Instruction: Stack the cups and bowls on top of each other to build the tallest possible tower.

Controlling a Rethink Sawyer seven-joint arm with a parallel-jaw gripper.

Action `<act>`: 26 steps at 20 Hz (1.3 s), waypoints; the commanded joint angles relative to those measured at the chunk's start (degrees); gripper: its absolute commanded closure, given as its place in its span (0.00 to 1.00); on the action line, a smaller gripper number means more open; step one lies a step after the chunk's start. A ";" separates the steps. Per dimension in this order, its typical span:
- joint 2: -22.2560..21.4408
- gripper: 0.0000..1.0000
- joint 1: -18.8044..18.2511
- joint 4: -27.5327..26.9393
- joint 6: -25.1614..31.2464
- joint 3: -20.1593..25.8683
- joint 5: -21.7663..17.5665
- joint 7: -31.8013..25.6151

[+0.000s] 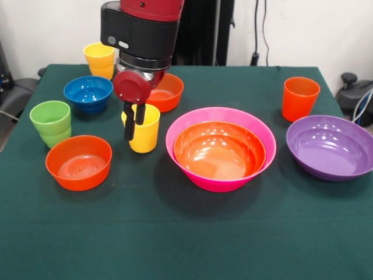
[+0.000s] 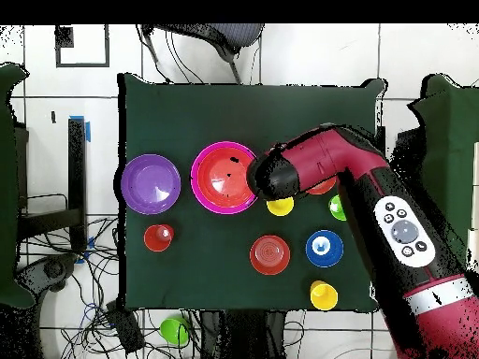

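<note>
My gripper [image 1: 134,129] hangs with narrow fingers above the upright yellow plastic cup [image 1: 144,129], mid-table, apparently not yet clamped.

A dark green tablecloth [image 1: 175,245] covers the table.

Green-clothed table [image 1: 175,233] carries pink bowl [image 1: 256,131], purple bowl [image 1: 331,147], small bowls, cups.

Glossy smooth plastic bowls [image 1: 220,150] and cups [image 1: 143,129]; matt green tablecloth [image 1: 175,233]
</note>
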 commanded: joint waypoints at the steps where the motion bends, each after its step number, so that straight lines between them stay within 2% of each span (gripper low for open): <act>1: 4.00 0.00 2.79 -2.21 7.33 -6.01 -4.90 -19.70; 5: 4.64 0.00 2.89 -2.66 9.02 -6.83 -3.66 -20.18; 12: 4.97 0.00 3.53 -2.31 8.95 -7.89 -4.09 -19.22; 18: 4.25 0.00 5.67 -1.82 10.05 -8.97 -6.22 -18.50; 26: 5.40 0.00 5.46 -0.38 7.16 -10.26 -5.61 -16.15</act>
